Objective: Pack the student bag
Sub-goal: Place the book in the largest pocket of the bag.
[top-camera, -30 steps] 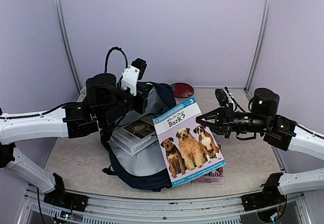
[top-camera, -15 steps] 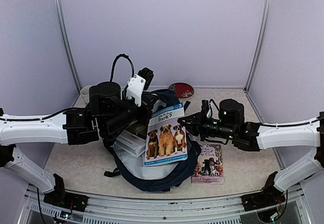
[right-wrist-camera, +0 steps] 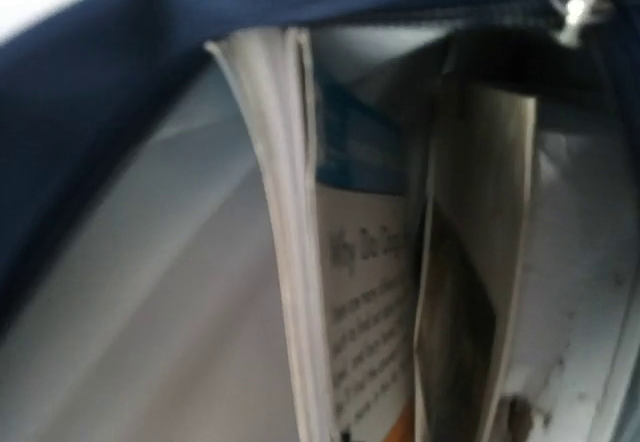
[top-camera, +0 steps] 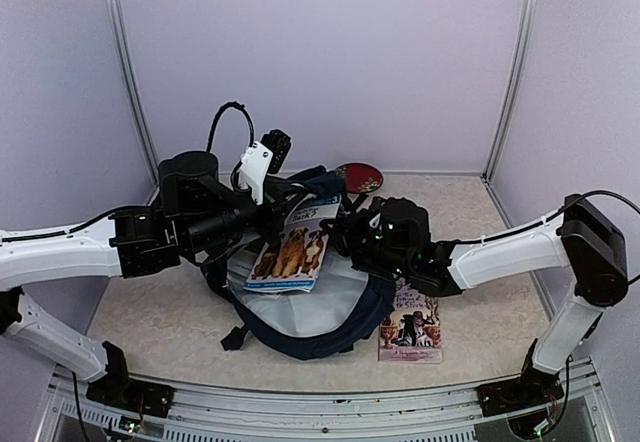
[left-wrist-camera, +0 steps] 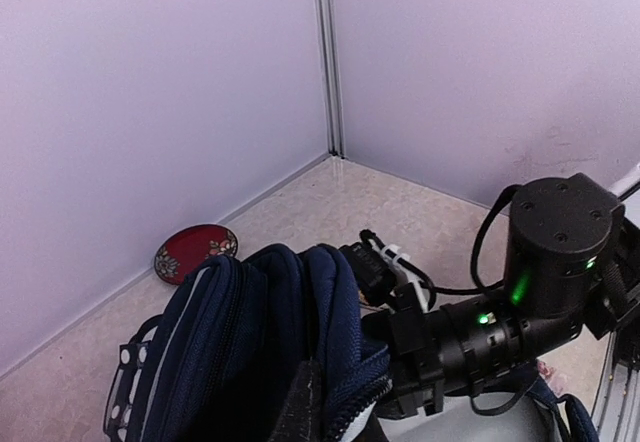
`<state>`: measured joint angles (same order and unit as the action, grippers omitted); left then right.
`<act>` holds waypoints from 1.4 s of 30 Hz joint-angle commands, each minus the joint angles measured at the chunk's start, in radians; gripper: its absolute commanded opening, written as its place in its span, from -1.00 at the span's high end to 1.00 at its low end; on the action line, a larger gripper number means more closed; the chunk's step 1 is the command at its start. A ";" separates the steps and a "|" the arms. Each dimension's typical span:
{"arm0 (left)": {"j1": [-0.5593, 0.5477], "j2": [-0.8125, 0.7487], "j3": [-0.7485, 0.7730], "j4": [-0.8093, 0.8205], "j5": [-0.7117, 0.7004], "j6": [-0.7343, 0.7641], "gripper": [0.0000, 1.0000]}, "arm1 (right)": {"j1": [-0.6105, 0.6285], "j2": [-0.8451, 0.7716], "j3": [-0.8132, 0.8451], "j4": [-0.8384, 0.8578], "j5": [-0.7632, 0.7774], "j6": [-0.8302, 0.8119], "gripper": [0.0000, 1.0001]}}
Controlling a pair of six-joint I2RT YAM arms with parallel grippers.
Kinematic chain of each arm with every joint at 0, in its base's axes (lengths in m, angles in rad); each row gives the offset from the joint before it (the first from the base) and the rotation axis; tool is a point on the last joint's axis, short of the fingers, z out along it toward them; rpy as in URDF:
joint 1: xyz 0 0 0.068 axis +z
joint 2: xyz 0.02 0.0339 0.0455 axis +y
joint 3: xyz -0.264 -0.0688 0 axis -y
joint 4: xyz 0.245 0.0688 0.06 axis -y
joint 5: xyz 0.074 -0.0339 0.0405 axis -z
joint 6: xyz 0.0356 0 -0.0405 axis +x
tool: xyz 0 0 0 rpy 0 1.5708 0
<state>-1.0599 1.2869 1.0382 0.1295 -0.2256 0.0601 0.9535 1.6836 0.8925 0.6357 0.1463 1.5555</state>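
Observation:
The navy-blue student bag (top-camera: 330,332) lies open in the middle of the table, grey lining (top-camera: 320,287) showing. My left gripper (top-camera: 285,202) is shut on the bag's upper rim and holds it up; the left wrist view shows one finger (left-wrist-camera: 300,402) pinching the navy fabric (left-wrist-camera: 250,332). My right gripper (top-camera: 338,234) is shut on the right edge of a dog book (top-camera: 290,252), which lies partly inside the bag's mouth. The right wrist view shows the book's page edge (right-wrist-camera: 285,262), its printed back cover (right-wrist-camera: 365,352) and another book (right-wrist-camera: 465,302) inside the bag. My right fingers are hidden there.
A second book with a dark cover picture (top-camera: 410,322) lies on the table right of the bag. A red patterned plate (top-camera: 360,177) sits at the back by the wall, also in the left wrist view (left-wrist-camera: 195,252). The right arm (left-wrist-camera: 530,292) reaches across close to the left gripper.
My right gripper has carried the dog book leftwards and down from above the table into the bag's mouth. My left gripper has kept holding the bag's rim, shifting slightly.

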 commanded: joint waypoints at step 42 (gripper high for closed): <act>0.029 -0.238 -0.238 0.002 0.073 -0.071 1.00 | -0.399 -0.581 -0.225 -1.290 -0.317 -0.878 -1.00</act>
<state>-0.9977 1.0653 0.8131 0.1497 -0.1413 0.0040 0.6041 1.0901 0.7525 -0.6212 -0.0933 0.7200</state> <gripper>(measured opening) 0.037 0.999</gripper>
